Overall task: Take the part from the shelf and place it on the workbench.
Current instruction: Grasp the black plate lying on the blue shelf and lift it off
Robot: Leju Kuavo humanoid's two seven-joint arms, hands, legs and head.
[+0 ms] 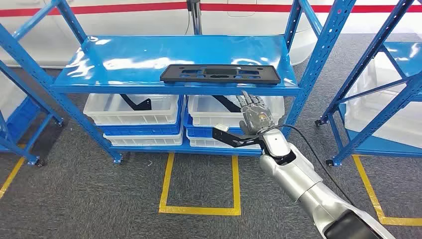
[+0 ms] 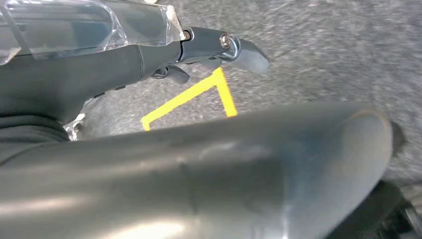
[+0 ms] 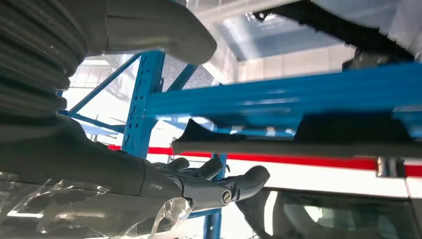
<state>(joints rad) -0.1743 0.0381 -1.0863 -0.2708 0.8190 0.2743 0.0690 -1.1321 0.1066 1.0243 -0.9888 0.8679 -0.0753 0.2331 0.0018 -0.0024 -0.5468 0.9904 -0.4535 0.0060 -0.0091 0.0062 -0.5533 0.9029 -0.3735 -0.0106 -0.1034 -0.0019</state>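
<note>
A flat black part [image 1: 219, 73] with several cut-outs lies along the front edge of the blue shelf's top board [image 1: 124, 59]. My right hand [image 1: 254, 113] is raised just below that front edge, under the part's right end, fingers spread upward and holding nothing. In the right wrist view the right hand [image 3: 219, 184] reaches out beneath the shelf's blue front beam [image 3: 298, 94]. My left hand [image 2: 224, 47] hangs over the grey floor, its fingers loose and apart with nothing in them.
Under the top board stand white bins [image 1: 132, 109] on blue ones; black brackets [image 1: 137, 103] lie in them. The black mount of my wrist camera juts out in front of the lower bins beside my right wrist. Blue uprights [image 1: 318, 59] flank the shelf. Yellow tape [image 1: 199, 209] marks the floor.
</note>
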